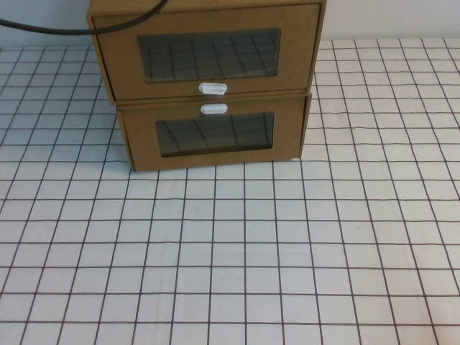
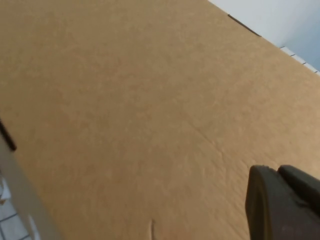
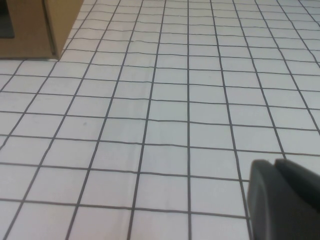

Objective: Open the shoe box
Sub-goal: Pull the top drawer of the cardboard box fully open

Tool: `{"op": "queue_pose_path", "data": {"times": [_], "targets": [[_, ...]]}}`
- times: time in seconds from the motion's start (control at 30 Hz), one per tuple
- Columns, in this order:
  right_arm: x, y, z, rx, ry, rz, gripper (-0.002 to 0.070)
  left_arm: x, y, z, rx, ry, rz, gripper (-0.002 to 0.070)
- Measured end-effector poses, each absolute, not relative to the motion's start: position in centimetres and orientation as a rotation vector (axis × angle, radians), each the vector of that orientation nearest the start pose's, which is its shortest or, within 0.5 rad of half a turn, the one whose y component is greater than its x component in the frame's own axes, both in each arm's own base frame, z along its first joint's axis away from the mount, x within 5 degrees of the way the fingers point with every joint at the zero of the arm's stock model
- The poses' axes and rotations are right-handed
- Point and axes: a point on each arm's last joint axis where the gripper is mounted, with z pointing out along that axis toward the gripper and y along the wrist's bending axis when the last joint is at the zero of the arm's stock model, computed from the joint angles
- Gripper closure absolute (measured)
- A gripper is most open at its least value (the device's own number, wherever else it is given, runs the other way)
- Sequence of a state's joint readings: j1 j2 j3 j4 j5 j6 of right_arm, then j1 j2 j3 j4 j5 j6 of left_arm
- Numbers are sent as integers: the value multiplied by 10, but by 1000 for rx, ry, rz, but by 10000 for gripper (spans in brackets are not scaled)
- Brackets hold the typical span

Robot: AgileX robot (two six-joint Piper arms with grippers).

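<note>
- The right end effector [image 3: 280, 195] is closed tight with nothing in it. It hangs low over the bare, gridded tabletop [image 3: 165, 125].
- It is well apart from the lower box [image 3: 30, 27], whose bottom corner shows at the far edge of the right wrist view.
- The left end effector [image 2: 282, 200] hangs close to a plain cardboard face [image 2: 125, 110] that fills nearly all of its wrist view. I cannot tell which face of which box this is, nor whether the end effector is wide or narrow.
- The two cardboard boxes stand stacked at the far middle of the tabletop, fronts toward the robot.
- The upper box [image 1: 208, 54] sits on the lower one and overhangs it a little on the robot's left.
- Each front has a dark window and a small white handle. The upper handle [image 1: 213, 88] is just above the lower handle [image 1: 214, 109].
- Both fronts are shut.
- A black cable [image 1: 65, 30] curves across the upper box's top left corner.
</note>
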State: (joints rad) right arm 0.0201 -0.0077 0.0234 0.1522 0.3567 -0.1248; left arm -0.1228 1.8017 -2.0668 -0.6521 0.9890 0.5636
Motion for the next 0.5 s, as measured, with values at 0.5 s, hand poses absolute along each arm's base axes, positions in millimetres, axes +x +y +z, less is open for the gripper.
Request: {"op": "queue_pose_path", "data": {"times": [0.5], "targets": [[53, 6, 175, -35, 1840, 78, 689, 430, -142, 420, 698, 1967, -559, 677]]}}
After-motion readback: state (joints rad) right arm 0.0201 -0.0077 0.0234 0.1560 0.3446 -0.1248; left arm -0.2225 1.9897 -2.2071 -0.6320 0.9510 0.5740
